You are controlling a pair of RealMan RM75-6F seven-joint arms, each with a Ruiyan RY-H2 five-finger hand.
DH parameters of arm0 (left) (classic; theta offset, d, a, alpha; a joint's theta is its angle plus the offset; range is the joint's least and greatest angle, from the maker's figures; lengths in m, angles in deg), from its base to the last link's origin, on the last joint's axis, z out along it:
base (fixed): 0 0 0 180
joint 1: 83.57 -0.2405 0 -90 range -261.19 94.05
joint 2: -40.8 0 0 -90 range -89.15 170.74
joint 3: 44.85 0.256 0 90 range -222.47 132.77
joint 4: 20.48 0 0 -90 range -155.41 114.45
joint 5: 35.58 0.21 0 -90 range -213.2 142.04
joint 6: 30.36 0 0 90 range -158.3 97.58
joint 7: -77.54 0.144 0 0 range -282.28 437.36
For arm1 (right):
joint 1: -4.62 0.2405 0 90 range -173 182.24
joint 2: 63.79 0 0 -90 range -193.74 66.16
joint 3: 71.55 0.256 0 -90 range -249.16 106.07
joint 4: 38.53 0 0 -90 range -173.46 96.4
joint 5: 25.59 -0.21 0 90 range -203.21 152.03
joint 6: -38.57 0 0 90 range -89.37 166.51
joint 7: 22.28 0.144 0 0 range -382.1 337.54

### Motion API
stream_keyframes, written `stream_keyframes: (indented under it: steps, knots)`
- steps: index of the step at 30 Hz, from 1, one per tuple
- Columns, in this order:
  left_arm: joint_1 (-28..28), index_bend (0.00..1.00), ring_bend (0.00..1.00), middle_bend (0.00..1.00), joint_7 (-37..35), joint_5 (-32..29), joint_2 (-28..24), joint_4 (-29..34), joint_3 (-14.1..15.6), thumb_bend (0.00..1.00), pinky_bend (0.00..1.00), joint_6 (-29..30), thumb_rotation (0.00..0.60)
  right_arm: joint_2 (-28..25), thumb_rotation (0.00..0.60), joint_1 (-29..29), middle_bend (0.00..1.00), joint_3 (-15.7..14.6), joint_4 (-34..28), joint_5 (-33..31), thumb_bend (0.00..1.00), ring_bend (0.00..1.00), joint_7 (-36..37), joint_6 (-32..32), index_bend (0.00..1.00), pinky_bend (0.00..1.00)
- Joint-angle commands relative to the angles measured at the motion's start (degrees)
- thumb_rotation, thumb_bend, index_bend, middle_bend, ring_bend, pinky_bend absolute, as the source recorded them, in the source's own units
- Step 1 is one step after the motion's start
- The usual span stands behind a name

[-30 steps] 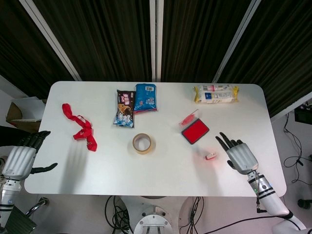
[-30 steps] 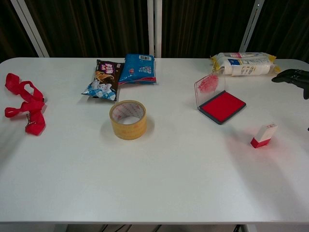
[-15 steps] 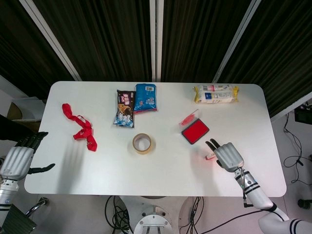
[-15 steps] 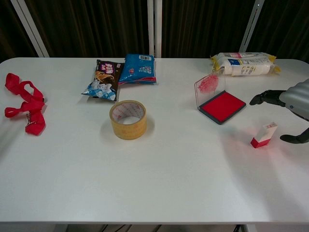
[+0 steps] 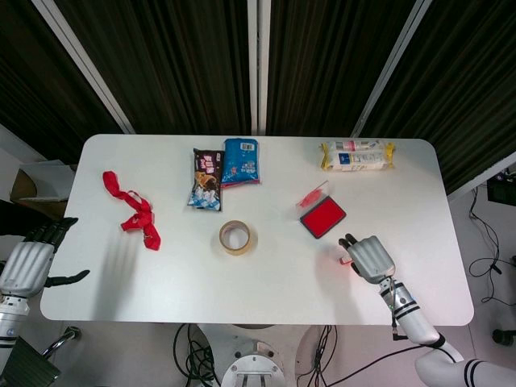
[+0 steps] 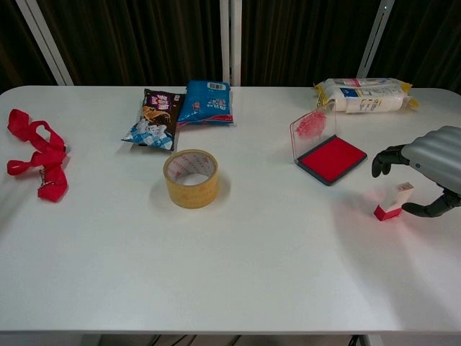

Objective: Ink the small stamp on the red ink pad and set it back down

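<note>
Looking down from the head view, we see our right hand (image 5: 369,256) partly open beside the small white stamp with a red base (image 5: 347,260), near the open red ink pad (image 5: 322,217). Our left hand (image 5: 28,262) hangs open off the white surface (image 5: 266,274).

From the chest view, the stamp (image 6: 392,202) looks light, rigid; we'd pinch its white sides. Dark curtains behind.

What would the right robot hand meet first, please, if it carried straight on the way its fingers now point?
Probably the small red-based white stamp, which stands just ahead of the right robot hand, between its fingers and thumb. The open red ink pad lies beyond. Depth is uncertain.
</note>
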Motion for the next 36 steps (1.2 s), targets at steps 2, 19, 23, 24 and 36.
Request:
stream_keyframes:
  steps: [2, 19, 23, 24, 36]
  knots:
    - [-0.01, 0.11, 0.14, 0.13, -0.03, 0.19, 0.03, -0.03, 0.07, 0.05, 0.25, 0.08, 0.435, 0.90, 0.600, -0.37, 0.38, -0.38, 1.00, -0.35, 0.20, 0.82, 0.02, 0.40, 0.39, 0.98]
    - [0.03, 0.11, 0.14, 0.13, -0.69, 0.77, -0.25, 0.40, 0.30, 0.06, 0.25, 0.16, 0.440, 3.54, 0.600, -0.49, 0.42, -0.76, 4.67, 0.43, 0.23, 0.84, 2.81, 2.36, 0.45, 0.98]
    - [0.06, 0.11, 0.14, 0.13, -0.82, 0.80, -0.28, 0.36, 0.27, 0.05, 0.25, 0.20, 0.441, 3.88, 0.600, -0.47, 0.44, -0.79, 5.18, 0.67, 0.24, 0.84, 3.36, 2.79, 0.46, 0.98]
    - [0.07, 0.11, 0.14, 0.13, -0.87, 0.79, -0.29, 0.36, 0.27, 0.05, 0.25, 0.18, 0.441, 3.95, 0.600, -0.47, 0.44, -0.78, 5.26, 0.71, 0.24, 0.84, 3.45, 2.89, 0.47, 0.98]
    - [0.10, 0.11, 0.14, 0.13, -1.26, 0.76, -0.37, 0.17, 0.31, 0.05, 0.25, 0.09, 0.442, 5.03, 0.600, -0.16, 0.47, -0.79, 6.60, 0.45, 0.27, 0.85, 3.28, 2.64, 0.51, 0.98]
